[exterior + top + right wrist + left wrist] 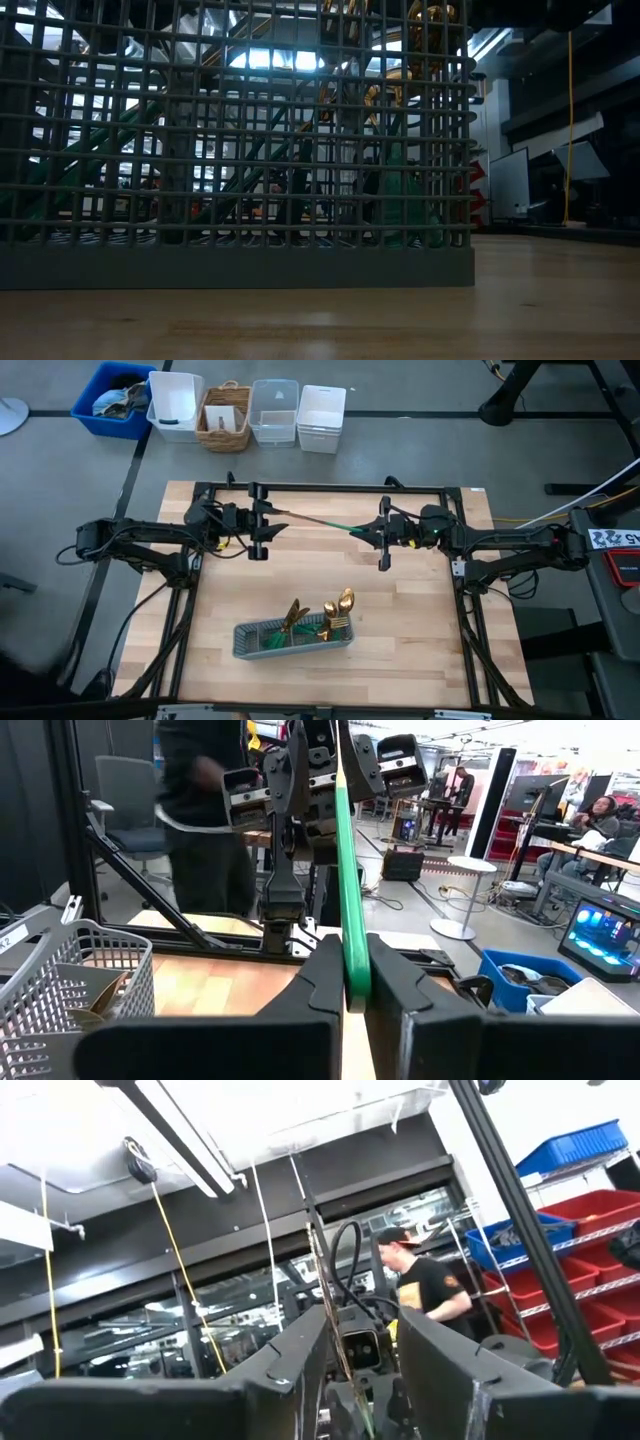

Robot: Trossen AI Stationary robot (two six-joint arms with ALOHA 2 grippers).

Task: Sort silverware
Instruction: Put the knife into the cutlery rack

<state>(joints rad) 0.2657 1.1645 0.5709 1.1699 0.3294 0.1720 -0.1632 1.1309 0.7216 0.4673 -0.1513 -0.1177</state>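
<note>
One piece of silverware [318, 520], with a gold end and a slim green handle, hangs level above the table's far half between my two grippers. My right gripper [372, 532] is shut on its green handle. My left gripper [268, 512] faces it from the left. Its fingers [300, 1355] stand apart on either side of the gold end, and no touch shows. The grey mesh tray [250, 645] rests on the table near the front edge. More silverware [335, 610] leans inside it, green handles down and gold heads up. In the low view the tray [240, 270] fills most of the picture. My right gripper pinches the green handle [350, 965] between its two fingers, near the handle's free end. The fingers come level from the table's right and lie along the piece. The piece is lifted clear of the table, about level, and reaches on toward my left gripper.
A black frame [320, 488] borders the table. Beyond the far edge stand a blue bin [115, 400], a wicker basket [226, 418] and several white and clear bins [298, 415]. Bare wood lies left and right of the tray. People [425, 1285] are in the room behind.
</note>
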